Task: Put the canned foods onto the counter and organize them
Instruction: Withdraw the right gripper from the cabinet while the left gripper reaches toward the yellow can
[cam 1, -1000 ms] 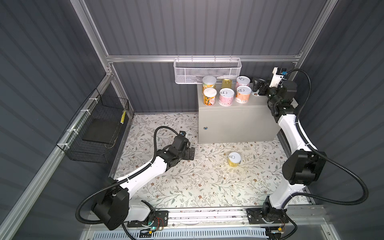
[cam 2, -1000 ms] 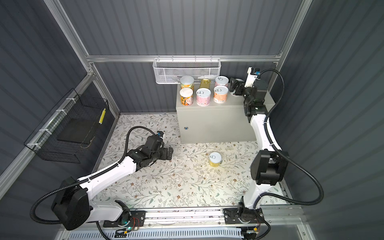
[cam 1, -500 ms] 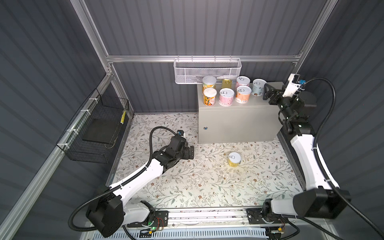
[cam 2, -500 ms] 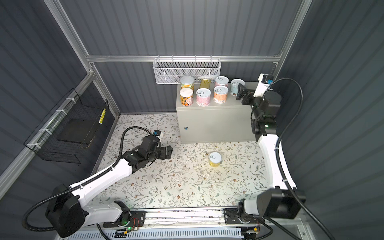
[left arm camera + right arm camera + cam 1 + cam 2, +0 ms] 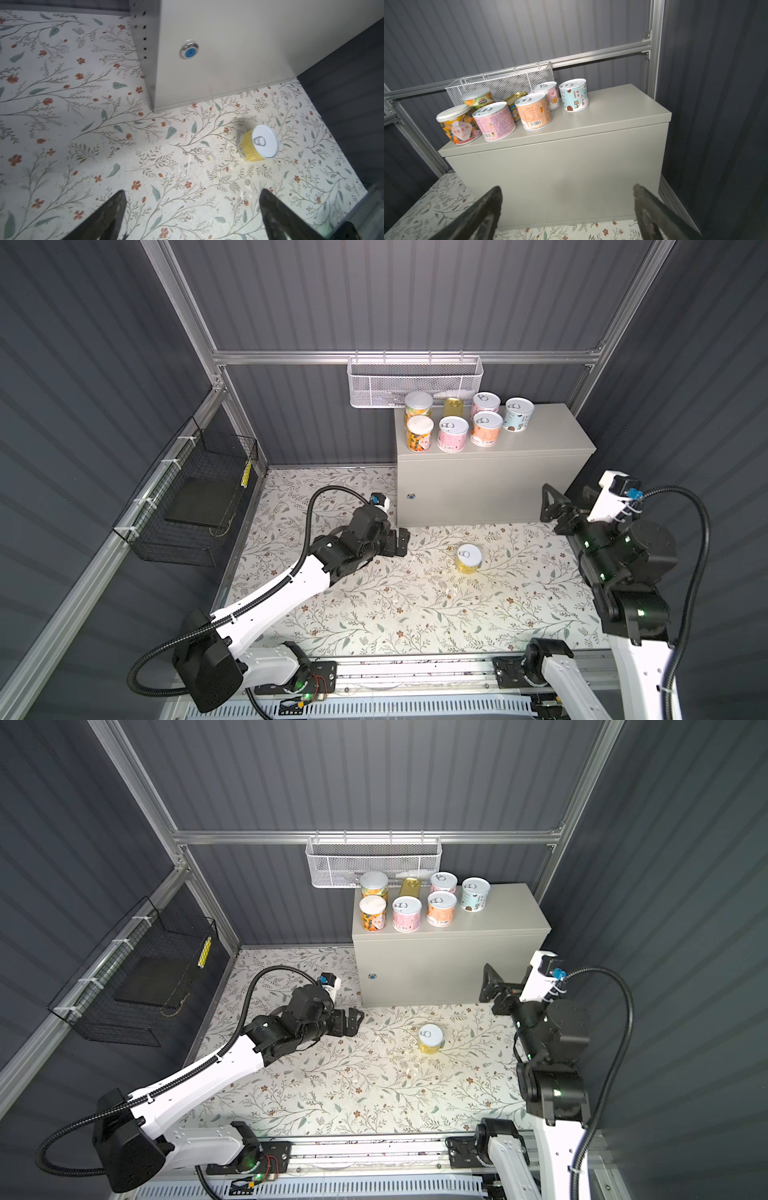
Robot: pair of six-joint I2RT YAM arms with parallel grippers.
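Several cans stand in two rows at the left end of the grey counter (image 5: pixel 540 435) (image 5: pixel 612 116), with a flat gold tin (image 5: pixel 454 407) among them and a blue-grey can (image 5: pixel 518 414) (image 5: pixel 574 97) furthest right. One yellow can (image 5: pixel 469 558) (image 5: pixel 430 1038) (image 5: pixel 257 143) stands upright on the floral floor in front of the counter. My left gripper (image 5: pixel 401 541) (image 5: pixel 192 199) is open and empty, well above the floor to the left of that can. My right gripper (image 5: pixel 567 499) (image 5: pixel 568 195) is open and empty, off the counter's right front corner.
A white mesh basket (image 5: pixel 415 383) hangs on the back rail just behind the cans. A black wire basket (image 5: pixel 195 502) hangs on the left wall. The counter's blue lock (image 5: pixel 189 52) faces the floor area. Dark corrugated walls close in all round.
My right arm has pulled back off the counter top, down and to the right, leaving the blue-grey can standing there. My left gripper has crept right towards the yellow can.
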